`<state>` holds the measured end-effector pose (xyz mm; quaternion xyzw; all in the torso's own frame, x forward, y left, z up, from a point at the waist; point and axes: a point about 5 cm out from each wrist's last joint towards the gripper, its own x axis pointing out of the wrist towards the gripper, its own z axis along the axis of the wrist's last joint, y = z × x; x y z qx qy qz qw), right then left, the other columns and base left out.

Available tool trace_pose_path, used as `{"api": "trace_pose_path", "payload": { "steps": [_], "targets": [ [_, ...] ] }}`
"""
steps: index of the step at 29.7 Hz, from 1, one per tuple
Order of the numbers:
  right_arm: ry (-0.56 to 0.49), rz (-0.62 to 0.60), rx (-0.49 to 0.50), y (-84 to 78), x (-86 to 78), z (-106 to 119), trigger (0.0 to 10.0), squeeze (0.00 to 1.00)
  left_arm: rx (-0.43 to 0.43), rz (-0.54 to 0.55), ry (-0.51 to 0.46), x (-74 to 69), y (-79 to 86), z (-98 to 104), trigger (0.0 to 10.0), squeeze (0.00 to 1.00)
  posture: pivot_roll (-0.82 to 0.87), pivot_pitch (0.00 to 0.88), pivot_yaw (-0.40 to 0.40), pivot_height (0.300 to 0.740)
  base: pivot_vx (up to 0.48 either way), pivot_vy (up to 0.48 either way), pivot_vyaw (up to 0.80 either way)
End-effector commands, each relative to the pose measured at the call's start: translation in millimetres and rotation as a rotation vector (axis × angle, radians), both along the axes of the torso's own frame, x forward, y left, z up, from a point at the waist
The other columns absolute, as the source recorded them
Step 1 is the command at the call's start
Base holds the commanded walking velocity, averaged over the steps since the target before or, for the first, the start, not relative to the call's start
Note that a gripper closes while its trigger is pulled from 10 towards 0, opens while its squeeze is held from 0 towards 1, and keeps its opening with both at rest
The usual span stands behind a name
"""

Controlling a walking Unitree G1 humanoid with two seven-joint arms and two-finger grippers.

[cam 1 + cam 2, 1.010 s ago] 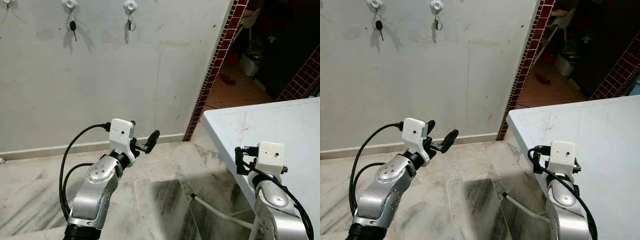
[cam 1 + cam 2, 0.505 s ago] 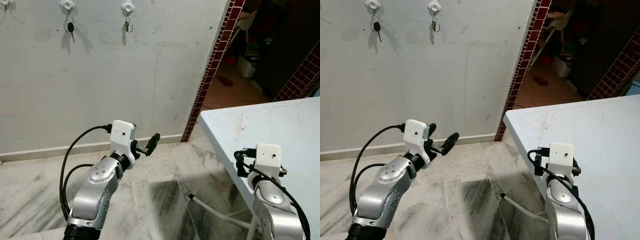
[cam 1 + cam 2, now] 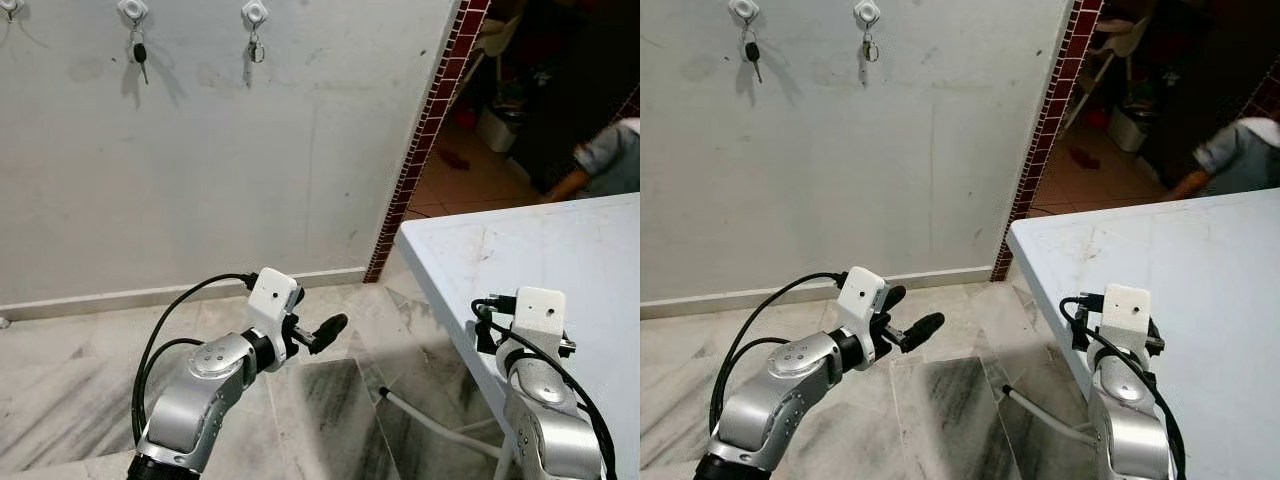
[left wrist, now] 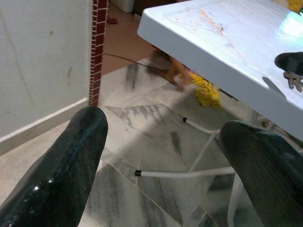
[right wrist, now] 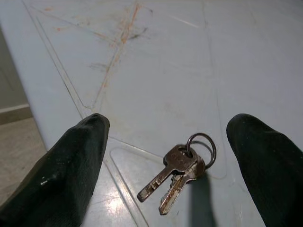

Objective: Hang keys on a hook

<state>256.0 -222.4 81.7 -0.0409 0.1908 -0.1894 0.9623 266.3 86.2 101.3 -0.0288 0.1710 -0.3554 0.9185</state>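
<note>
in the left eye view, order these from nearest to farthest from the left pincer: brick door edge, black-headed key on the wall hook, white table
1. White table, to the left pincer's right.
2. Brick door edge, ahead and right.
3. Black-headed key, high on the wall, upper left.

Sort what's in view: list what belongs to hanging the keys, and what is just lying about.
For the job:
- bunch of keys on the white table, between the open fingers of the right pincer
- free wall hook
- left pincer, open

Lying about:
- two hooks already holding keys
- person beyond the table
</note>
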Motion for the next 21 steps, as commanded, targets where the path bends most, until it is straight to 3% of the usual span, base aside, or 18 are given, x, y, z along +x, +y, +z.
{"api": "trace_pose_path", "payload": {
  "steps": [1,4,21],
  "targets": [
    [0.020,-0.046,0.013,-7.1,-4.6,-3.7,10.0,0.00,0.007,-0.034,-0.017,1.1,-3.7,5.5,10.0,0.00,0.08,0.036,-0.093,0.740,0.000,0.000,0.00],
    [0.019,-0.050,0.023,-7.3,-5.2,-3.9,10.0,0.00,0.009,-0.037,-0.017,1.2,-4.1,5.4,10.0,0.00,0.07,0.038,-0.093,0.740,0.000,0.000,0.00],
    [-0.008,-0.085,-0.020,-13.1,-4.9,5.2,10.0,0.00,-0.016,0.009,-0.040,8.6,-3.4,12.3,10.0,0.00,0.06,0.049,-0.090,0.740,0.000,0.000,-0.80]
  ]
}}
